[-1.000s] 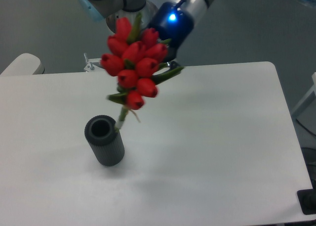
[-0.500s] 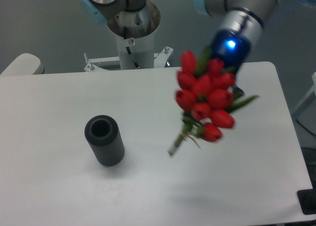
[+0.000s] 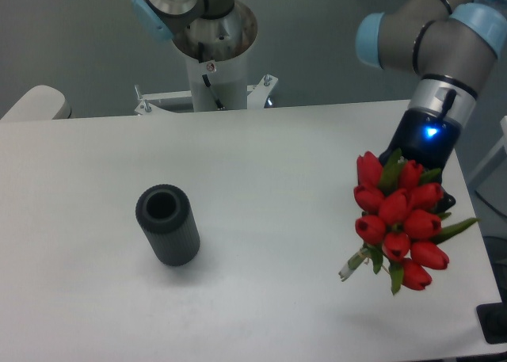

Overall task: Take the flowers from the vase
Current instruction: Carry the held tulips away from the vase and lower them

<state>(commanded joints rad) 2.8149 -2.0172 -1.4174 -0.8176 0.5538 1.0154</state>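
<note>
Over the table's right side the flowers hung clear of the vase — which stood well apart to the left, empty — so the lift looked done, the gripper evidently holding the bunch, though its fingers were hidden behind the blooms.

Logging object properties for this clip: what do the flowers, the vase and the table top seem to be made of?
The flowers: probably artificial, plastic or fabric, judging by the uniform, evenly saturated red buds.
The vase: matte dark grey, finely ribbed wall, possibly plastic or rubber; it shows no shine.
The table: smooth white top, likely laminate, with a soft sheen.
</note>
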